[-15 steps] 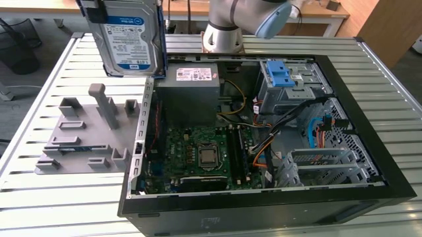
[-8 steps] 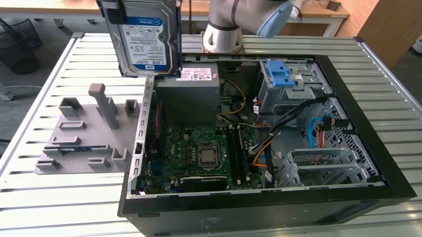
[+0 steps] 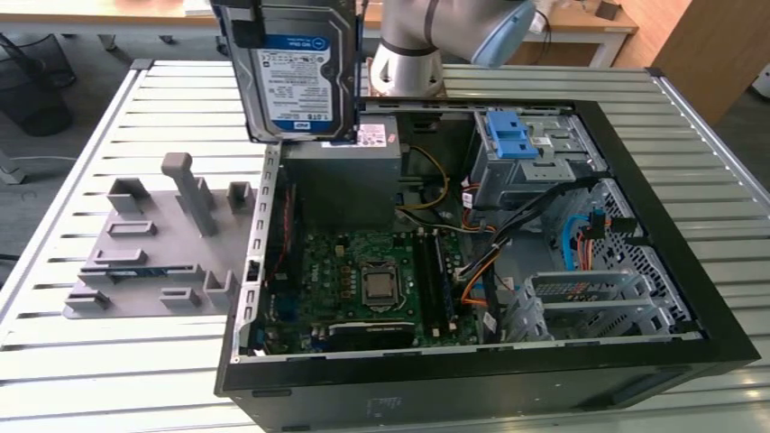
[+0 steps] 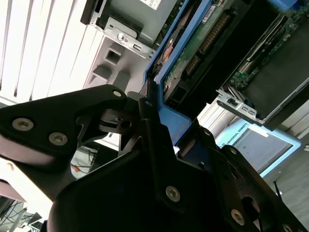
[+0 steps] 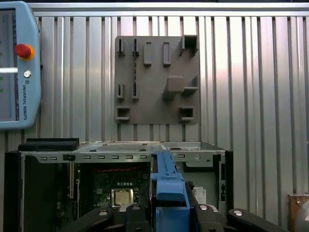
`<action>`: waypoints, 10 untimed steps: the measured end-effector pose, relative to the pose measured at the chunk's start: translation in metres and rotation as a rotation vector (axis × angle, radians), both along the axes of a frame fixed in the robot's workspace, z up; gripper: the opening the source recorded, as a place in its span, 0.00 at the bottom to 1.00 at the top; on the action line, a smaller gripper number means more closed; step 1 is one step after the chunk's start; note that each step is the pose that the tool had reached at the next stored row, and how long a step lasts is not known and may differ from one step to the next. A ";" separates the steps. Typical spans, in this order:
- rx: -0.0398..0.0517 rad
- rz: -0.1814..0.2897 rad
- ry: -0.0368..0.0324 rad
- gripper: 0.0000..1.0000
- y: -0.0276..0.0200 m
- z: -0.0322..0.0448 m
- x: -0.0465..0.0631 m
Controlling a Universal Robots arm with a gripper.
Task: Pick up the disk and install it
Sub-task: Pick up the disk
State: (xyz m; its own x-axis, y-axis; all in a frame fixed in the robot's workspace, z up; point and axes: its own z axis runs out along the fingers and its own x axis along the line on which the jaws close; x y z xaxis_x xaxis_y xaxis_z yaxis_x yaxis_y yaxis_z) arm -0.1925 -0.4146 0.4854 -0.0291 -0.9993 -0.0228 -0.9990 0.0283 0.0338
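Second wrist view: the black jaws are seen closed on the blue carrier edge of the disk (image 4: 190, 53). In the exterior view the disk is held upright in the air, seen above the grey power supply (image 3: 343, 180) of the open computer case (image 3: 481, 388). A grey fixture plate (image 3: 144, 262) is laid on the slatted counter (image 3: 96, 379) beside the case.

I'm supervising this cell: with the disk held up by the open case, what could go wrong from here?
The gripper holds the disk by its blue carrier over the open case; a slip could drop it onto the motherboard. Loose cables beside the drive bay may snag it.
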 end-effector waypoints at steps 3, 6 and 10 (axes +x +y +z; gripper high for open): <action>0.0001 0.000 -0.0179 0.36 -0.0035 -0.0008 0.001; 0.0000 0.000 -0.0256 0.36 -0.0087 -0.0020 0.003; 0.0002 0.000 -0.0298 0.36 -0.0153 -0.0040 0.008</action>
